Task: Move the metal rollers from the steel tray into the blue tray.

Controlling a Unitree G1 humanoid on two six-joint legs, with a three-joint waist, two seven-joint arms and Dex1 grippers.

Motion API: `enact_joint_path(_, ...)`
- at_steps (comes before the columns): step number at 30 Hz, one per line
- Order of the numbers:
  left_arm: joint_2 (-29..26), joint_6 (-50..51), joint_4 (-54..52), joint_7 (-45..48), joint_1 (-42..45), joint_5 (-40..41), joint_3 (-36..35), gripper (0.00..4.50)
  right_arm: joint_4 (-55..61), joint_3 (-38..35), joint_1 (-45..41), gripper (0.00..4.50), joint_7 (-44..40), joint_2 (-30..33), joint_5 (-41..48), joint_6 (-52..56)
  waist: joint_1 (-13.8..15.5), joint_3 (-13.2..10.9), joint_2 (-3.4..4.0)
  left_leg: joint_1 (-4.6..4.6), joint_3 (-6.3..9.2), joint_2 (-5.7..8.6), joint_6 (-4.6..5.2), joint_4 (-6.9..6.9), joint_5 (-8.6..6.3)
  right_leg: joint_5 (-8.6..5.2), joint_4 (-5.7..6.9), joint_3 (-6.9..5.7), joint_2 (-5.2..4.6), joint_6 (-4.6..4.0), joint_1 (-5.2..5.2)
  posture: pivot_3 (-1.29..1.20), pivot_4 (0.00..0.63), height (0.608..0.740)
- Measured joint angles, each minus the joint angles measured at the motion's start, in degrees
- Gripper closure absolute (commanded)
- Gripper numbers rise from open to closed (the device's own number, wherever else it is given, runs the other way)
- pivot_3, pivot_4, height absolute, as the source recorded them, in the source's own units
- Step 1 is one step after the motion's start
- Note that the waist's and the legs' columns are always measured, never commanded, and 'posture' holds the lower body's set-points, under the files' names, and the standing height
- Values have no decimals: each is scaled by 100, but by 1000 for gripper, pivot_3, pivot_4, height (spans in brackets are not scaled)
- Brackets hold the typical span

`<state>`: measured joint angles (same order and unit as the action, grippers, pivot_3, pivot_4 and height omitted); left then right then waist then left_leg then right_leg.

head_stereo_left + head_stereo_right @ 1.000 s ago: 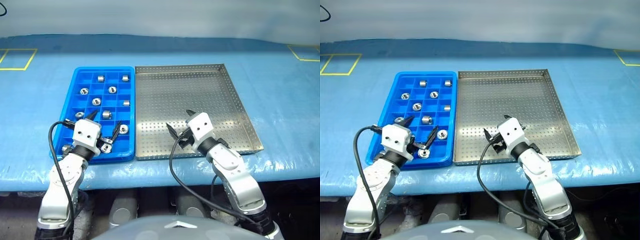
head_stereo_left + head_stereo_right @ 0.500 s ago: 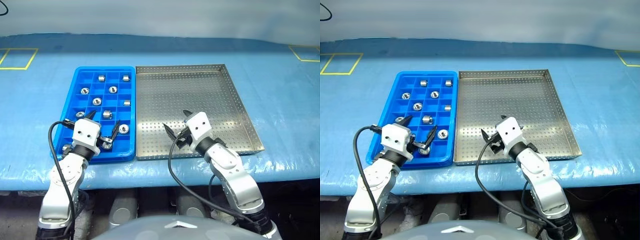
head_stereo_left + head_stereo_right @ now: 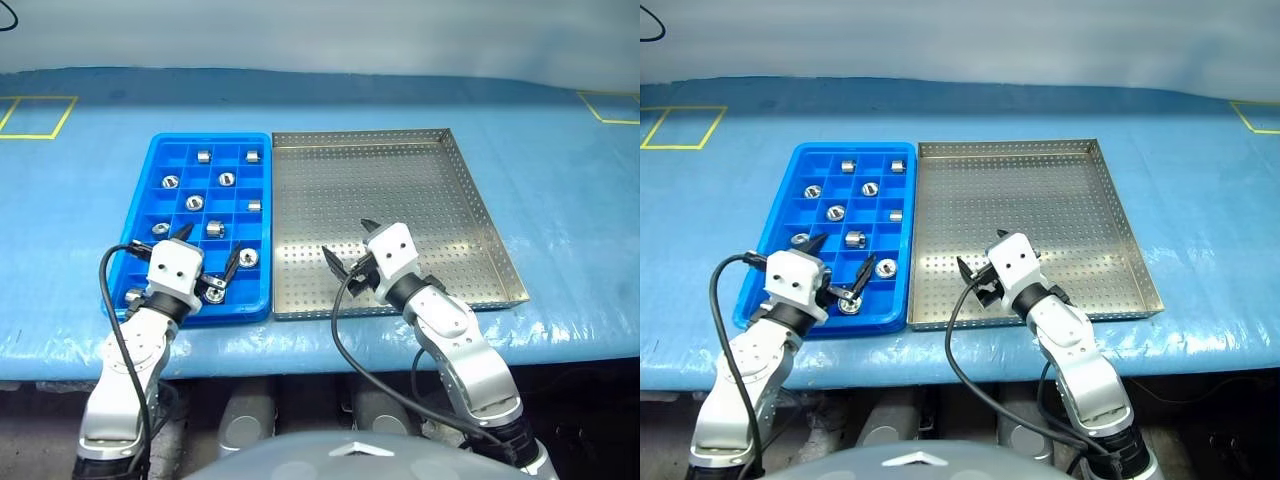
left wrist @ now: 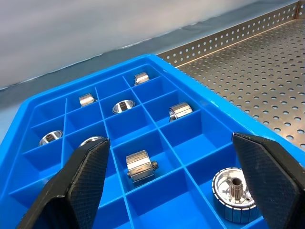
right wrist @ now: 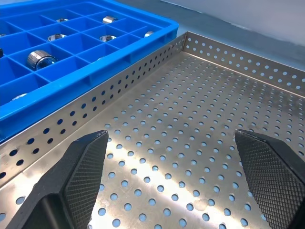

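Where yellow tape marks corners, blue sheeting (image 3: 560, 190) covers the table.

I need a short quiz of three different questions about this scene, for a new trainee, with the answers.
1. True or false: the steel tray holds metal rollers.
2. Which pincer is over the blue tray: A) the left pincer B) the right pincer?
3. Fill in: the jaws of both pincers are ____.

Key: 1 false; it shows none, they lie in the blue tray. 2 A. 3 open, holding nothing.
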<state>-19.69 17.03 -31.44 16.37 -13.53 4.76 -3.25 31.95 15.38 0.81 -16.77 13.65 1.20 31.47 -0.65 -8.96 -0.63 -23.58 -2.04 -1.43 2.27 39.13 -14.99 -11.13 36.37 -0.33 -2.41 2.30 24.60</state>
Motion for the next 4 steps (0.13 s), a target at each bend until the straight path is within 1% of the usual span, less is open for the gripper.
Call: enact_joint_path(4, 5, 0, 0, -2, -9, 0, 1, 29, -7, -22, -16, 41, -23, -11, 43, 23, 2, 0, 0, 0, 0, 0, 0, 0, 0, 0, 0, 0, 0, 0, 0, 4, 150, 740)
